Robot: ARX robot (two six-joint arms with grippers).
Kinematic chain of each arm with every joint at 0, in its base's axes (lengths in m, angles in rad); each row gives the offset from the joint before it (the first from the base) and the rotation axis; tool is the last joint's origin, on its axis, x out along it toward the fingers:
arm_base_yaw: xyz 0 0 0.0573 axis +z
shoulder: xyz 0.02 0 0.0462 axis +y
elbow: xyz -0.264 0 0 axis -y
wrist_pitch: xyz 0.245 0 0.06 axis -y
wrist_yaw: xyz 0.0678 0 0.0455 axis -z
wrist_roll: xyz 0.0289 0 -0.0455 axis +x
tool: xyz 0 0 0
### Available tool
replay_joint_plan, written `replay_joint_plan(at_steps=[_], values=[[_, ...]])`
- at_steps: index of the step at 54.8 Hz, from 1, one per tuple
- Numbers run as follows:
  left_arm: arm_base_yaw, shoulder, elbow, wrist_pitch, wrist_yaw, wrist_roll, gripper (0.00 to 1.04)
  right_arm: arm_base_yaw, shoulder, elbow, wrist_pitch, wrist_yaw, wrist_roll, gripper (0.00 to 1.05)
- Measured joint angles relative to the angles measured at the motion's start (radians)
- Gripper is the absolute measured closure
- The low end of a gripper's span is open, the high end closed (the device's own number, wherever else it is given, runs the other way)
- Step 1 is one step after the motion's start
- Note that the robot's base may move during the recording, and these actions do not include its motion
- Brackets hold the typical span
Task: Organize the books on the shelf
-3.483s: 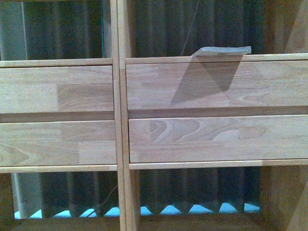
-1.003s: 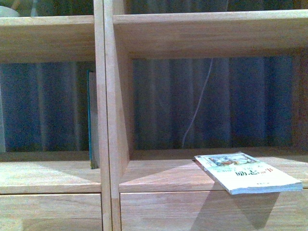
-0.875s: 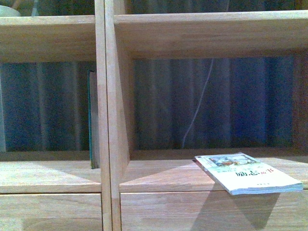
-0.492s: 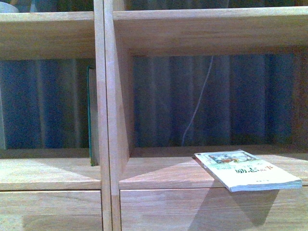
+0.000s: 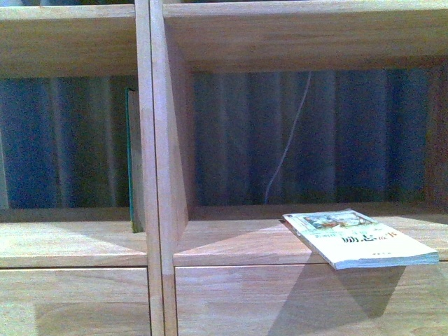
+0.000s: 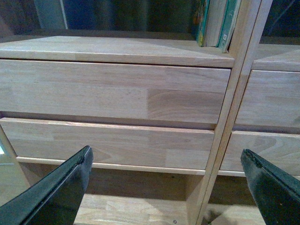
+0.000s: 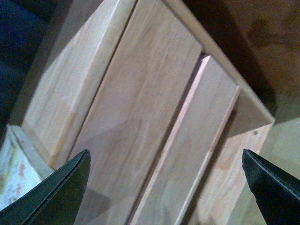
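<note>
The light wood shelf (image 5: 159, 175) fills the front view. A thin white paperback (image 5: 358, 239) lies flat in the right column, its near corner hanging over the board's front edge. A slim dark teal book (image 5: 132, 164) stands upright in the left column against the centre divider. No gripper shows in the front view. My left gripper (image 6: 165, 150) is open in front of the drawer fronts (image 6: 108, 91), below the teal book's bottom end (image 6: 202, 23). My right gripper (image 7: 165, 151) is open before the right-hand drawer fronts (image 7: 140, 117), with the paperback's corner (image 7: 13, 176) at the frame's edge.
A dark pleated curtain (image 5: 336, 133) shows through the shelf's open back, with a thin pale cord (image 5: 288, 140) hanging in front of it. An upper shelf board (image 5: 294, 31) roofs both compartments. A lower open compartment (image 6: 140, 206) lies under the drawers.
The front view has climbed from the drawer fronts to the open compartments, and in the last second the scene has slid slightly upward in the frame. Both books lie as before.
</note>
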State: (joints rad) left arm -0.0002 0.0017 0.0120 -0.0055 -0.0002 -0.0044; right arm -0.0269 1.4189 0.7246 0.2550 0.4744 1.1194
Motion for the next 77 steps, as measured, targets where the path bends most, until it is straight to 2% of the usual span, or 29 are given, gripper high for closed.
replay_joint_plan(at_steps=[10,35,77], values=[[0.0,0.0,0.0,0.0,0.0,0.0,0.07,0.019,0.108,0.122,0.003,-0.075,0.093,0.07],[0.0,0.0,0.0,0.0,0.0,0.0,0.07,0.128,0.266,0.385,-0.087,-0.145,0.253,0.07],[0.0,0.0,0.0,0.0,0.0,0.0,0.07,0.166,0.404,0.559,-0.153,-0.186,0.294,0.07]])
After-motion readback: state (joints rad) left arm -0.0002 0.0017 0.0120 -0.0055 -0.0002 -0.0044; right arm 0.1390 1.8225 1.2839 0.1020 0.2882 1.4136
